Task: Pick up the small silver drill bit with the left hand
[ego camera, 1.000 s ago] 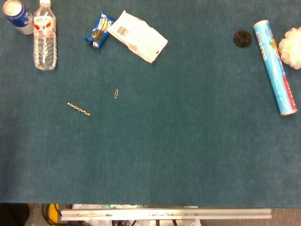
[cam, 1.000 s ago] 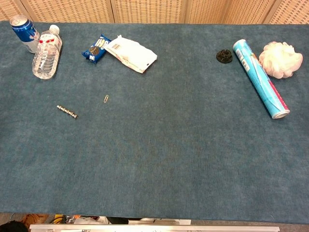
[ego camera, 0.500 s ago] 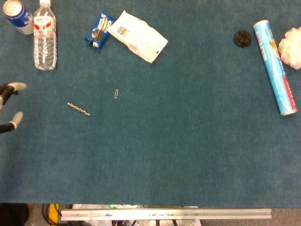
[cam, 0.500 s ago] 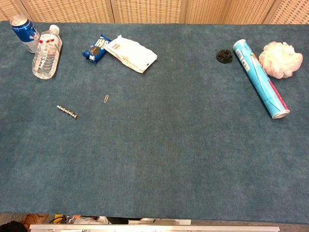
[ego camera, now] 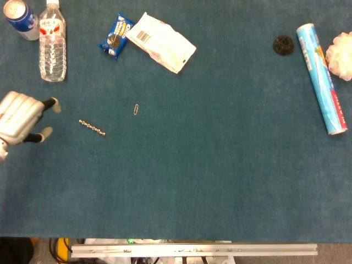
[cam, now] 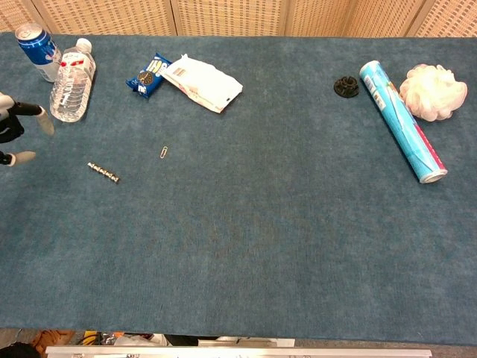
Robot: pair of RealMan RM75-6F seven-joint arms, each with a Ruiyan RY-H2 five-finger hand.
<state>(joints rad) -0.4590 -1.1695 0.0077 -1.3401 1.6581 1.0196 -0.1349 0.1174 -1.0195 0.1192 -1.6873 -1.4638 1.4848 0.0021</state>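
Note:
The small silver drill bit (ego camera: 92, 127) (cam: 103, 173) lies flat on the blue table cloth at the left, slanting down to the right. My left hand (ego camera: 22, 119) (cam: 15, 132) has come in from the left edge. It is open with fingers apart and holds nothing. It is to the left of the bit and does not touch it. My right hand shows in neither view.
A water bottle (ego camera: 53, 45) lies and a blue can (ego camera: 20, 16) stands behind the hand. A paper clip (ego camera: 135, 109) lies right of the bit. A cookie pack (ego camera: 116, 36) and white bag (ego camera: 163, 42) lie at the back. A black disc (ego camera: 283, 45), blue tube (ego camera: 322, 77) and white puff (ego camera: 340, 56) sit far right.
My left hand has entered from the left edge and moved right toward the drill bit. The bit and other objects have not moved.

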